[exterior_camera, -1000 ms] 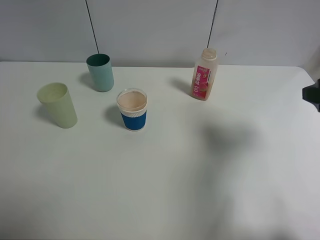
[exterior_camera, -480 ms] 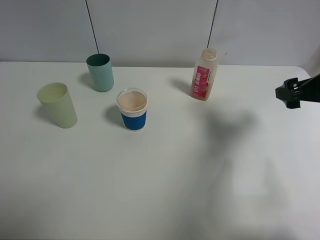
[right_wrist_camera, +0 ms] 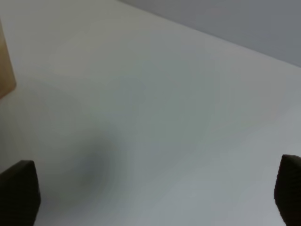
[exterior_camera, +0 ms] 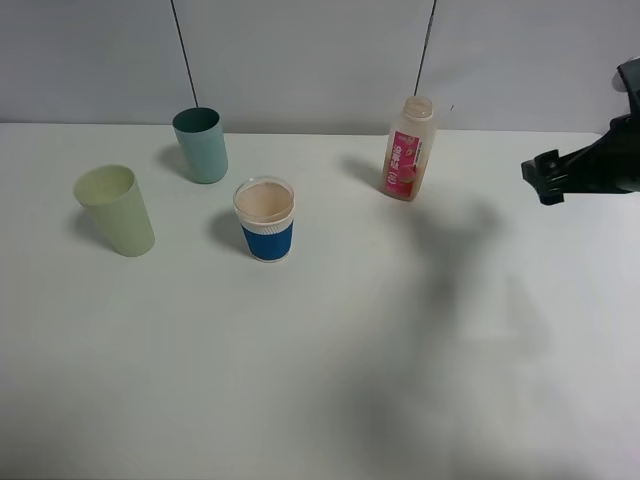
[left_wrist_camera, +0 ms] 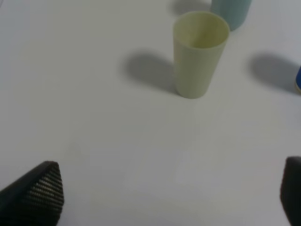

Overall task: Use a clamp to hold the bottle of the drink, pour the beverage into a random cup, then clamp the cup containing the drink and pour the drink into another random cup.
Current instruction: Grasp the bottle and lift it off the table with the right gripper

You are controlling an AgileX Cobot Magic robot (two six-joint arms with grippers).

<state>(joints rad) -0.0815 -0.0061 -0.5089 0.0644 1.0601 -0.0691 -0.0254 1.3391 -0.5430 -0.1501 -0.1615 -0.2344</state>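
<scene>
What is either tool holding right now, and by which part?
Nothing. The left tool and right tool are both open and empty; the bottle and the blue-sleeved cup stand free of both.

On your table (exterior_camera: pixel 320 380), take the sleeved cup (exterior_camera: pixel 266 222) as the dial's centre in the high view; the beverage (exterior_camera: pixel 264 202) sits in it. You'll find the bottle (exterior_camera: pixel 408 150) at two o'clock, well apart, the rear tumbler (exterior_camera: pixel 201 146) at eleven o'clock, near, and the side tumbler (exterior_camera: pixel 116 212) at nine o'clock, farther out. None touch.
</scene>
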